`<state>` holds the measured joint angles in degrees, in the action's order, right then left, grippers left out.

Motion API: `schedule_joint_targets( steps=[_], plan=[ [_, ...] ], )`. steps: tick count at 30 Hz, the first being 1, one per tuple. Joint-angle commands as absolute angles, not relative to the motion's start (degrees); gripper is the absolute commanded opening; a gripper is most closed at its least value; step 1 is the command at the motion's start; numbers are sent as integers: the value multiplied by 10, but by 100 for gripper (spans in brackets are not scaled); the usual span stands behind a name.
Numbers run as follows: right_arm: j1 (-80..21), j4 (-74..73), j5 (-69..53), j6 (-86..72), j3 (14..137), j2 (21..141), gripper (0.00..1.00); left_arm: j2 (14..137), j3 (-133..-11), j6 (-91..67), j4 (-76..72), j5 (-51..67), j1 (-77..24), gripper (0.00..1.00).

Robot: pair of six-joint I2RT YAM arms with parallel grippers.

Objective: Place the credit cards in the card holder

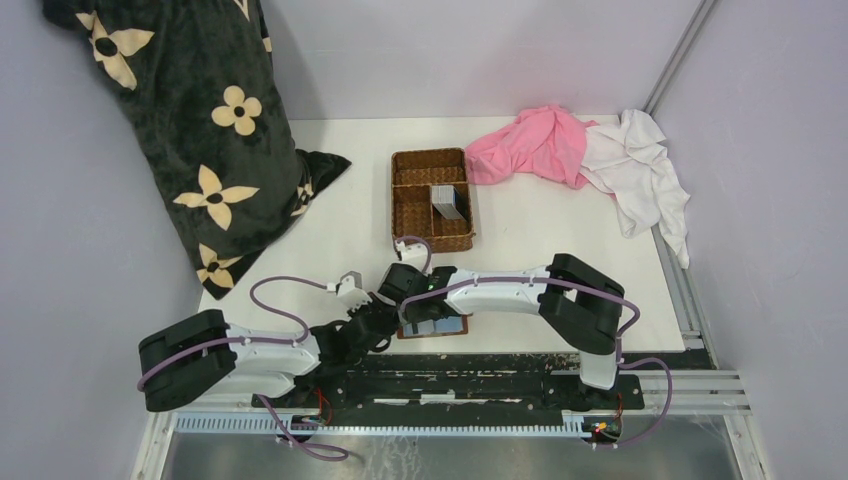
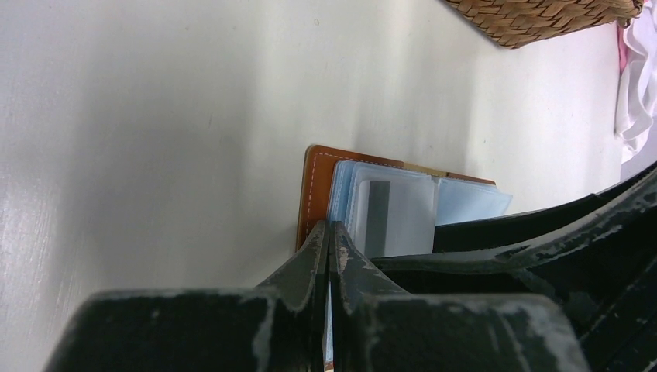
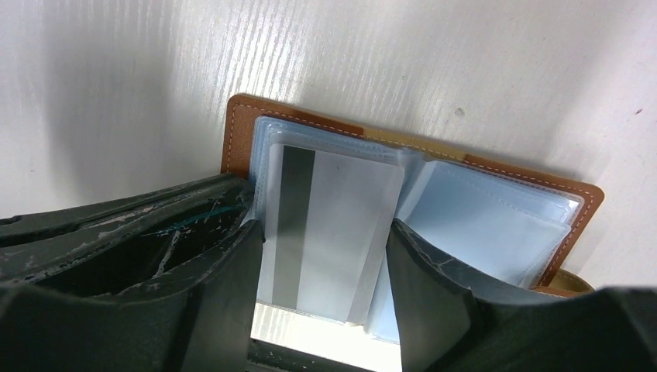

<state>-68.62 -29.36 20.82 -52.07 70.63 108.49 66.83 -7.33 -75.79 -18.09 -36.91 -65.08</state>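
- Because the holder [image 1: 433, 327] has to stay open and flat while a card goes in, it lies spread at the near edge of the table [image 1: 560, 250], between my two arms, with its clear sleeves facing up.
- My left gripper [image 2: 331, 232] acts as the anchor. Its jaws are fully closed on the holder's near left edge, pinching a thin layer there. I judge this keeps the holder from sliding or folding.
- My right gripper [image 3: 324, 221] does the feeding. Its jaws stand wide, one along each long edge of the card [image 3: 341, 194], so they can steer it straight.
- Whether those jaws are pressing on the card or only flanking it, I cannot tell.
- The card lies stripe side up over the left sleeve [image 3: 267, 155]. Its far end is at or inside the sleeve mouth and its near end sticks out towards me.
- More cards [image 1: 450, 200] stand in the basket [image 1: 400, 200] towards the far edge, so I judge the task is not finished.
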Motion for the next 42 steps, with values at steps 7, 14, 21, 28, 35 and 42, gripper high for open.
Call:
schedule_joint_targets(
  steps=[7,14,21,28,35,42],
  plan=[
    [-698,-281,205,-503,715,1072,75,631,-39,-783,-48,-327,-665,6],
    [-697,-277,211,-480,716,1046,77,589,-44,-791,-17,-352,-665,14],
    [-697,-278,232,-458,708,1003,77,510,-42,-788,1,-382,-665,24],
    [-683,-285,257,-429,709,950,78,450,-71,-772,58,-417,-665,34],
    [-605,-283,240,-381,709,910,79,456,-94,-751,76,-440,-665,46],
    [-546,-278,202,-338,733,906,78,502,-101,-805,133,-437,-665,47]
  ],
)
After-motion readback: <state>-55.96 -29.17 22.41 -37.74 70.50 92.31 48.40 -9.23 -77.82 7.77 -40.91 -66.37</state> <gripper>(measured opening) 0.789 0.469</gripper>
